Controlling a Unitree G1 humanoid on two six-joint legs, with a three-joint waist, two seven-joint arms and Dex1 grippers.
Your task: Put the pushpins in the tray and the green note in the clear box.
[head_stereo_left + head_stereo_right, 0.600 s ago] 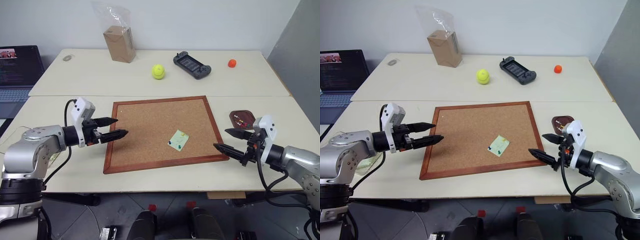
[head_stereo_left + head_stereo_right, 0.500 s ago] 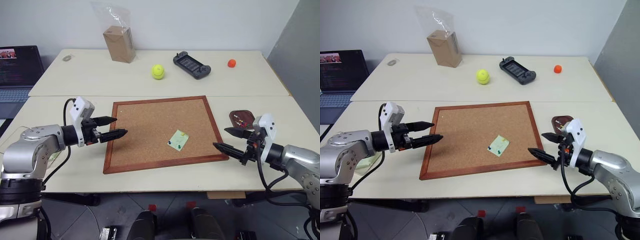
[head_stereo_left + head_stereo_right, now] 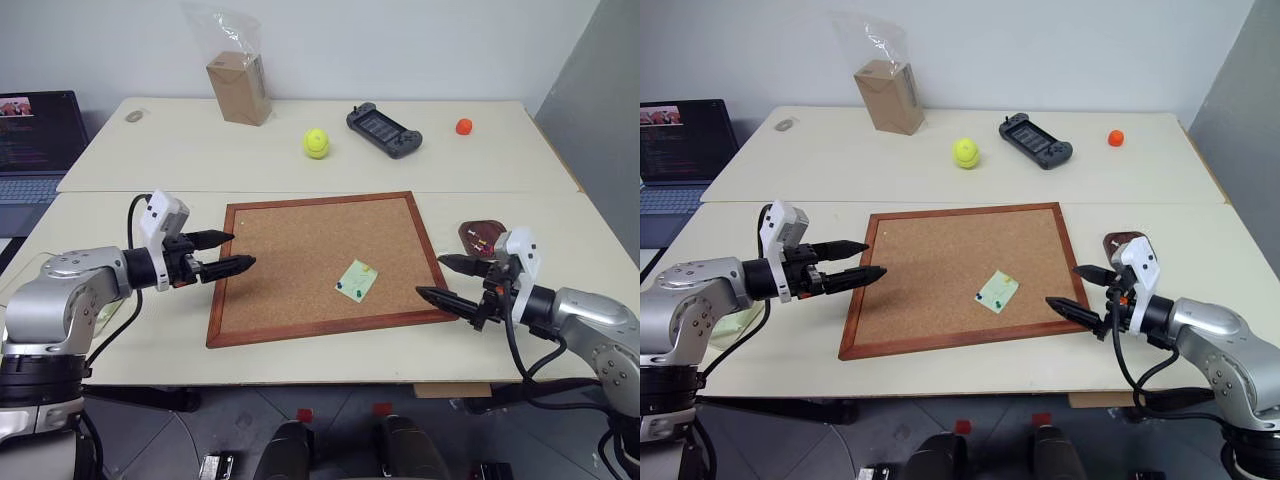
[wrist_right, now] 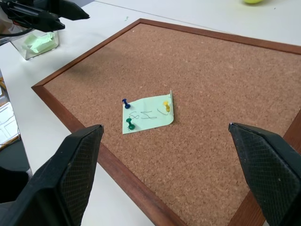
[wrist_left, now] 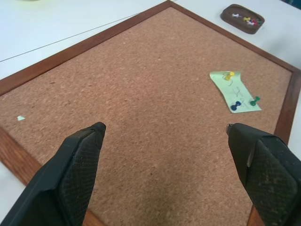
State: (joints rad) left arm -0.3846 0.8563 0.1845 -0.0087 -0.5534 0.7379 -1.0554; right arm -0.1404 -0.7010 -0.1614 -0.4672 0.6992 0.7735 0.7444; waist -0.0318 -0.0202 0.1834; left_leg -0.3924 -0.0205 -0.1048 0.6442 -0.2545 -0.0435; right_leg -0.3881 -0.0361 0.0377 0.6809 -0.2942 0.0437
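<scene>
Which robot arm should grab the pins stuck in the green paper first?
Probably the right gripper: it hangs open nearer the green note, with the tray on its side. The left gripper is farther off.

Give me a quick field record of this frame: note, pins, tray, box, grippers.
green note: on the cork board, pinned
pushpins on note: yellow, blue, green
tray: right of the board, holds a few pins
clear box: left of the board, green paper inside
left gripper: open, above the board's left edge
right gripper: open, at the board's near right corner

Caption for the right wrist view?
Open right gripper faces green note held on cork board by three pushpins.
</scene>
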